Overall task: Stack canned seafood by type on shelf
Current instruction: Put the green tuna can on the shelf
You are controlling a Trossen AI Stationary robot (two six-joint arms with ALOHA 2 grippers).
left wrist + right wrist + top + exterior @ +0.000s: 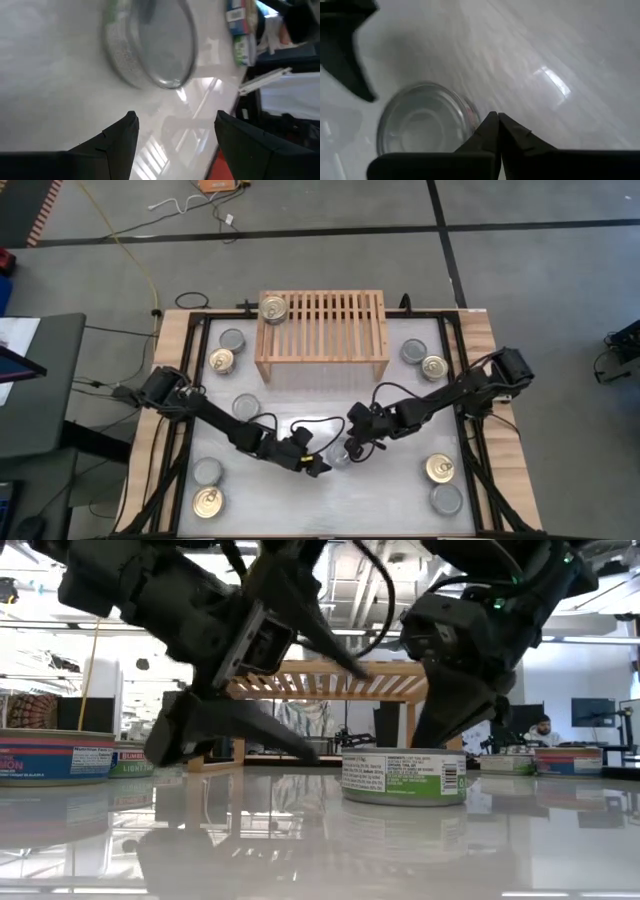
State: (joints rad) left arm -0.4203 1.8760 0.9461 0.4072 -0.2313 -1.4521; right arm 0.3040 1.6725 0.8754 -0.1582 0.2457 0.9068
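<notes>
One silver-topped tin (341, 454) sits flat near the middle of the table (330, 500), a little toward the front edge, and everything about the next move seems to hang on it, because both grippers have closed in on it from opposite sides. Being round and flat, it has no long axis to line up with, so what matters is which side each hand stands on and how near. The right gripper (350, 448) is right over the tin's far right side, nearer to it than the other hand; its fingers are pressed together, tips meeting, and its wrist camera shows those tips just at the tin's rim (427, 127) rather than around it, so I would not call that a grip. The left gripper (320, 468) lies just beside the tin toward the front left, its fingers spread apart and holding nothing, with the tin (150, 45) straight ahead of the gap. From table height the left fingers (215, 730) splay low over the surface next to the green-labelled tin (404, 776). The shelf (322, 335) stands at the back edge, well apart from all this, with one gold-topped tin (273, 308) on its left back corner; the rest are scattered toward the table's sides. I would judge the nearer right hand better placed to take the tin.
</notes>
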